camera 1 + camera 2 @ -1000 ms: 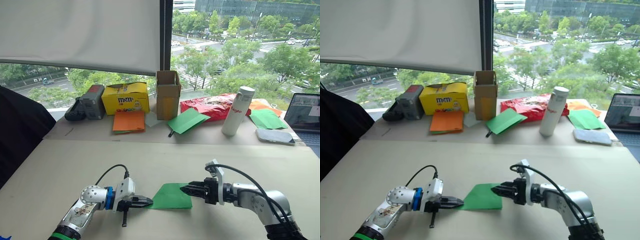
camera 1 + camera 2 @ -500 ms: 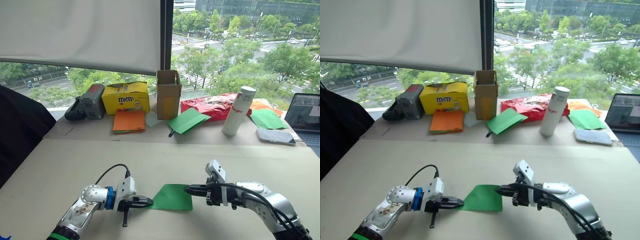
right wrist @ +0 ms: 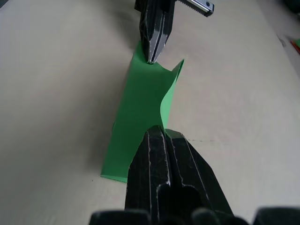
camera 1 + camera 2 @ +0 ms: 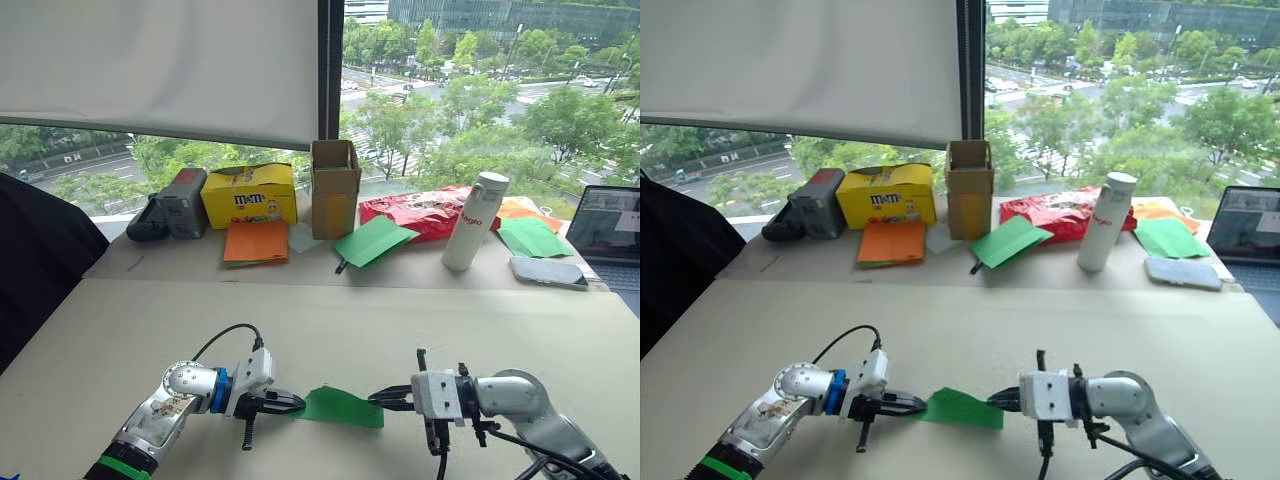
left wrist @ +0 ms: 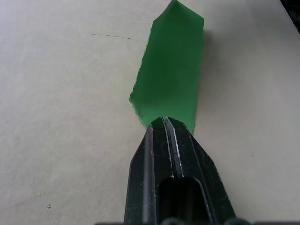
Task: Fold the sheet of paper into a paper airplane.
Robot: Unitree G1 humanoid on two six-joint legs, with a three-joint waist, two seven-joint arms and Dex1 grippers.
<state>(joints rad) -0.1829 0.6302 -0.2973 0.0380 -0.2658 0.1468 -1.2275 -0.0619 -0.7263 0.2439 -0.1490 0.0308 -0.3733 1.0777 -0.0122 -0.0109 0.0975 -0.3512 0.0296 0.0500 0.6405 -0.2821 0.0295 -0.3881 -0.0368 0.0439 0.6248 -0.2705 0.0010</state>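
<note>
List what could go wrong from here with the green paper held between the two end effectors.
1. The left end effector and right end effector each pinch an opposite edge of the sheet of paper; pulling apart could tear it.
2. Each grips only a narrow bit of edge, so the sheet may slip free.
3. The paper is bowed with one side lifted off the table, so pressing now could set a crooked crease.
</note>
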